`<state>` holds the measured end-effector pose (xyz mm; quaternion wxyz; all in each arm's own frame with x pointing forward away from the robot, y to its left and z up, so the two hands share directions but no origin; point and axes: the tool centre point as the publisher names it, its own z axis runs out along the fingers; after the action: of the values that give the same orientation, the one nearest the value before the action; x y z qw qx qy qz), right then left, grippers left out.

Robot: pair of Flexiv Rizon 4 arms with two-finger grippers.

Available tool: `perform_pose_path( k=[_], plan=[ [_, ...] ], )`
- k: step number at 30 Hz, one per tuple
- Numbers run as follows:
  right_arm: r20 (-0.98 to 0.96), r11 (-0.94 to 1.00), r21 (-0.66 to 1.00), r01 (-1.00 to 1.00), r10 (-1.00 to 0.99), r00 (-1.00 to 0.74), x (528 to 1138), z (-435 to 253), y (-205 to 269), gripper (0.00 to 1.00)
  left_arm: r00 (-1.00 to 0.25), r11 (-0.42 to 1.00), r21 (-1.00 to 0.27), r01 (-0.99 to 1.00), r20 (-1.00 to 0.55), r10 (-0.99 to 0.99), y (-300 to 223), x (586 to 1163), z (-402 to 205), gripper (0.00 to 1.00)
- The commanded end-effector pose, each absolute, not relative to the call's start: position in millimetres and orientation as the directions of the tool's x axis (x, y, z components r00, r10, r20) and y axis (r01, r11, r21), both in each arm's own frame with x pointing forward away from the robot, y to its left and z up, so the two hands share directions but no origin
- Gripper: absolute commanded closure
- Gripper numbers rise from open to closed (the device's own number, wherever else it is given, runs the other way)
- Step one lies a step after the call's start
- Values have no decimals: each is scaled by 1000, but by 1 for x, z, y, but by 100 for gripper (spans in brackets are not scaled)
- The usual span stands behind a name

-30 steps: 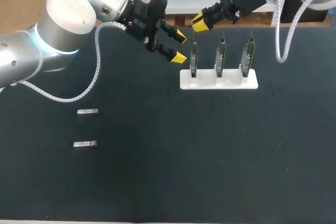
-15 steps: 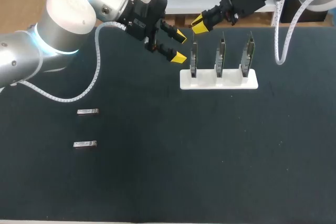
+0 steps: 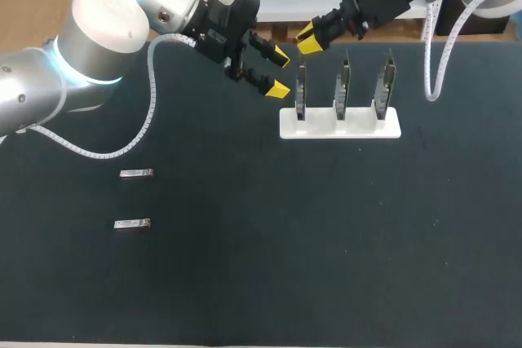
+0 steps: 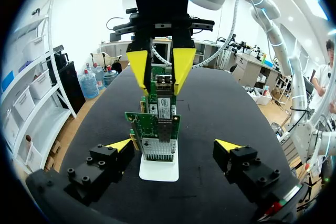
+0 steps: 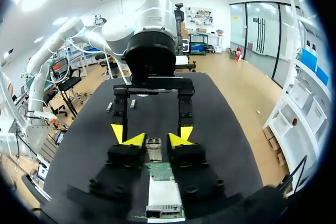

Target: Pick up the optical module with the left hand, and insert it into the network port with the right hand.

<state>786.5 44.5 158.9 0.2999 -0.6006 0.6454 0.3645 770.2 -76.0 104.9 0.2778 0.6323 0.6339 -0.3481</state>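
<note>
I find the left gripper spread and empty, the right gripper's hold over the card indeterminate; insertion judged underway, needing a straight push.

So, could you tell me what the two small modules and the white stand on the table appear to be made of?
The optical modules: likely metal, bare silvery finish that glints against the dark table. The white stand: probably plastic, matte and evenly white, though the look leaves it open. Its cards: green circuit board.
</note>
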Motion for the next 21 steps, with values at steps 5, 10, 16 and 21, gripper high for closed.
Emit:
perform_pose_path(
  k=[5, 10, 16, 21],
  plan=[
    [-848, 19, 146, -989, -513, -135, 787, 165, 41, 0, -47, -41, -91, 995, -790, 611, -76, 770, 105, 0],
    [-866, 6, 192, -981, -469, -172, 786, 173, 37, 0, -47, -41, -91, 995, -790, 611, -76, 770, 105, 0],
    [-863, 3, 182, -983, -479, -162, 785, 173, 37, 100, -47, -41, -91, 995, -790, 611, -76, 770, 105, 0],
    [-859, 8, 175, -984, -488, -157, 784, 169, 38, 100, -47, -41, -91, 995, -790, 611, -76, 770, 105, 0]
  ],
)
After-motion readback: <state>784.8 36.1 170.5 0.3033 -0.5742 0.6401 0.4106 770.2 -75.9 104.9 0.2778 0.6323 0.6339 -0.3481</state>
